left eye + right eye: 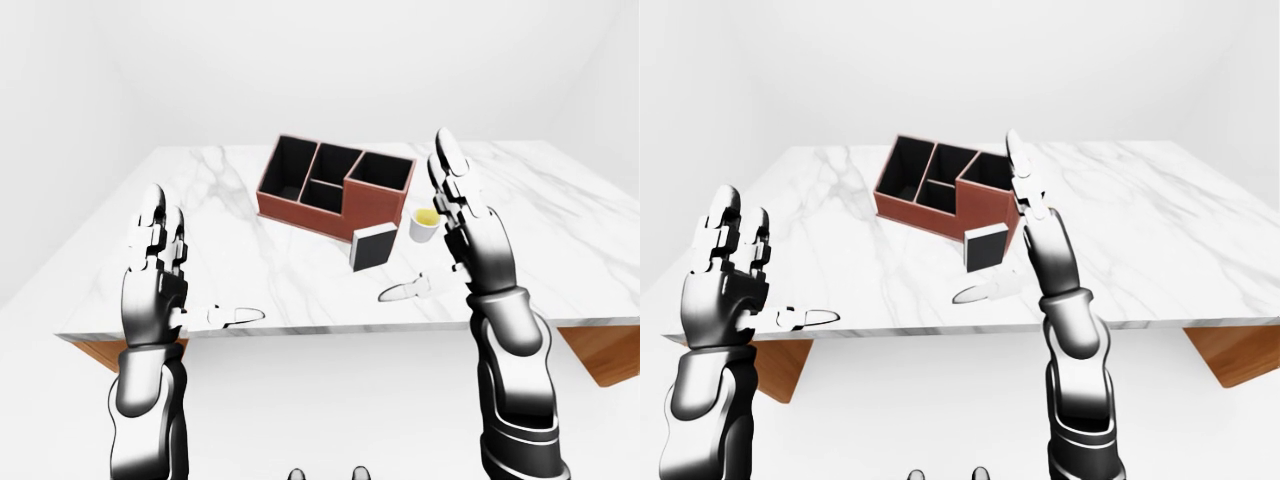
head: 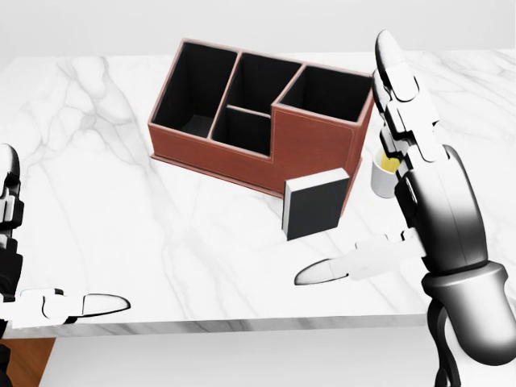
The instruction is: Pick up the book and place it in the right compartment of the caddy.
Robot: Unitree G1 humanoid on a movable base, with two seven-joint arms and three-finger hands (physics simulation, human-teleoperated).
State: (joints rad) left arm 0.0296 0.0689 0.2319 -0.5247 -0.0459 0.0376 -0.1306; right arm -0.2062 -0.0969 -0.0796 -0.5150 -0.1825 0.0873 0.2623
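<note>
Marble bench [image 2: 121, 210] carries the book [image 2: 316, 203] upright, just left of the right hand [image 2: 419, 173] — fingers wide, empty; close on its edges squarely.

Both arms are held up with the fingers pointing up. The left hand [image 1: 156, 262] is open, and its thumb sticks out to the side. The right hand [image 1: 466, 228] is open too, with its thumb spread wide.
</note>
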